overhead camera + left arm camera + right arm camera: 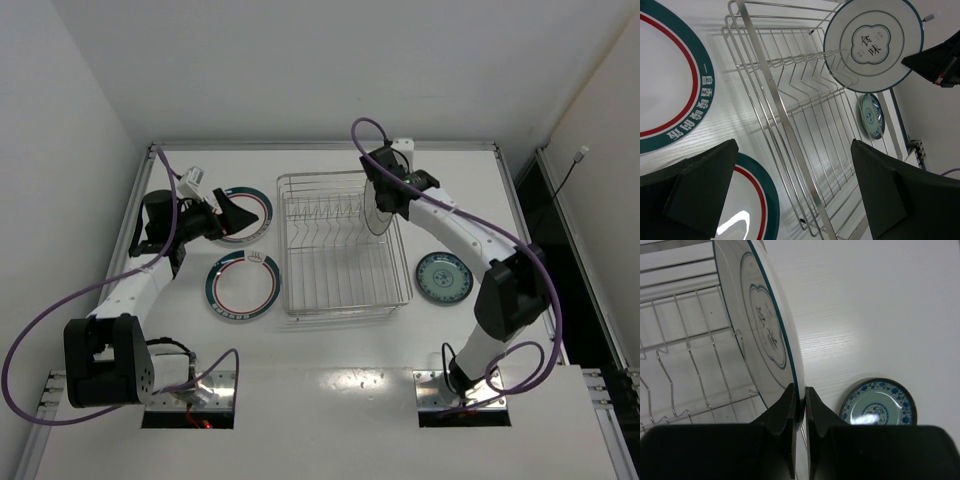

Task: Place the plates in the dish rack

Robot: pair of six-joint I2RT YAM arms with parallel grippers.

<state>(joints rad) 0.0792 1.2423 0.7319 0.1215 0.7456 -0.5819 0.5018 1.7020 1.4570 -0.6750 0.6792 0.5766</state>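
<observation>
The silver wire dish rack [283, 250] [780, 115] [680, 266] stands mid-table. My right gripper [385, 190] [801, 390] is shut on the rim of the pale grey-ringed plate [378, 208] [872, 45] [765, 325], holding it on edge in the rack's right side, its lower edge among the prongs. One teal-rimmed plate with a red ring [243, 285] [747, 200] lies flat left of the rack. Another such plate [255, 215] [670, 85] lies behind it, and my left gripper [232, 213] [795, 150] hovers over that one, open and holding nothing. The small patterned teal plate [443, 277] [872, 115] [877, 405] lies right of the rack.
White walls close in the table at the back and on both sides. A purple cable [60, 310] loops off the left arm past the table's left edge. Another cable arches above the right wrist [365, 125].
</observation>
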